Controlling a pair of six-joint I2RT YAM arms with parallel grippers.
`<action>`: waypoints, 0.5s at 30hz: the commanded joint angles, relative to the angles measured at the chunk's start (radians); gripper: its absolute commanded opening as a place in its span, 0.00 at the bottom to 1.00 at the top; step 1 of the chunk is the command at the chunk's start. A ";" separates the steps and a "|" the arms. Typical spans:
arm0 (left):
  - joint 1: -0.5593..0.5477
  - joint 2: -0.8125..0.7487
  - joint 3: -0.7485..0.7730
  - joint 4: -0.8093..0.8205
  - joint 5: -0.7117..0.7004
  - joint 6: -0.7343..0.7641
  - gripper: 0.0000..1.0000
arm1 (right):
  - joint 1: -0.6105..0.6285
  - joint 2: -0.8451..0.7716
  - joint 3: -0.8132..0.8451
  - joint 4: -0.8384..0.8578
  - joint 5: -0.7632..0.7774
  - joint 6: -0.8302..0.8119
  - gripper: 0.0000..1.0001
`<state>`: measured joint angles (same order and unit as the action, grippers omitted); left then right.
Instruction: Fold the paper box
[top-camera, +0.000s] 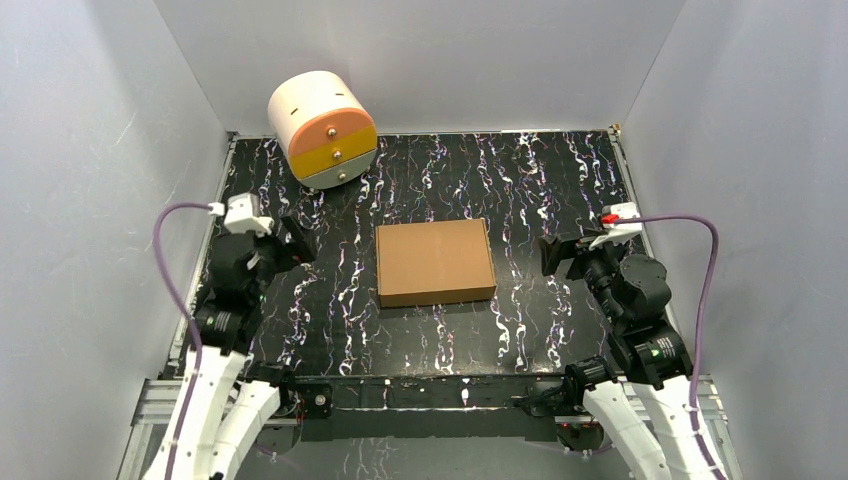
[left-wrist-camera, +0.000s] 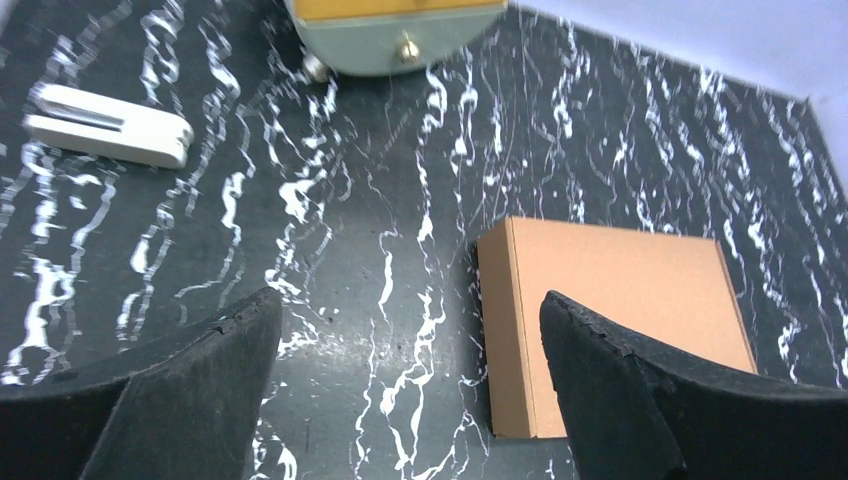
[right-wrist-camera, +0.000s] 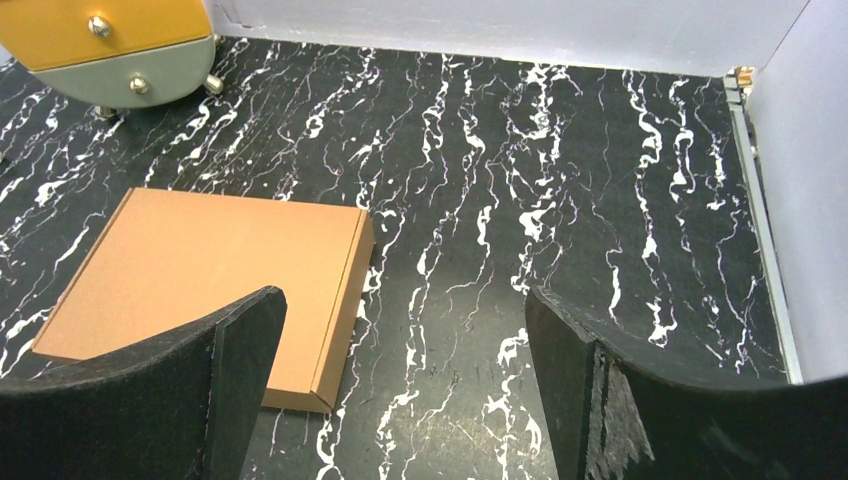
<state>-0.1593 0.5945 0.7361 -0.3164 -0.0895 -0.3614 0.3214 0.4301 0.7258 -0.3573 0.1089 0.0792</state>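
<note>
Top view: shallow brown cardboard mailer box (top-camera: 435, 262), closed, lying flat mid-table on black white-veined marble-pattern tabletop (top-camera: 520, 180). Flanking it, left gripper (top-camera: 295, 240) and right gripper (top-camera: 553, 255), both apart from it. Cream cylindrical cabinet with orange and yellow drawers (top-camera: 322, 130) stands at the far left corner.

Left wrist view: black fingers (left-wrist-camera: 200, 380) spread wide, nothing between them. Box ahead, to the right. White flat plastic piece (left-wrist-camera: 110, 125) on the tabletop, upper left.

Right wrist view: fingers (right-wrist-camera: 230, 370) wide, empty. Box ahead, to the left.
</note>
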 joint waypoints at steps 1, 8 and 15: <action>0.003 -0.190 0.098 -0.081 -0.097 0.039 0.97 | 0.005 -0.007 0.069 0.049 0.012 -0.021 0.99; -0.012 -0.305 0.186 -0.086 -0.114 0.108 0.96 | 0.005 -0.021 0.093 0.030 0.004 -0.022 0.99; -0.018 -0.337 0.166 -0.069 -0.133 0.103 0.96 | 0.005 -0.035 0.110 0.022 0.001 -0.020 0.99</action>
<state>-0.1703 0.2718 0.9184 -0.3824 -0.1944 -0.2687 0.3214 0.4076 0.7826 -0.3595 0.1085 0.0715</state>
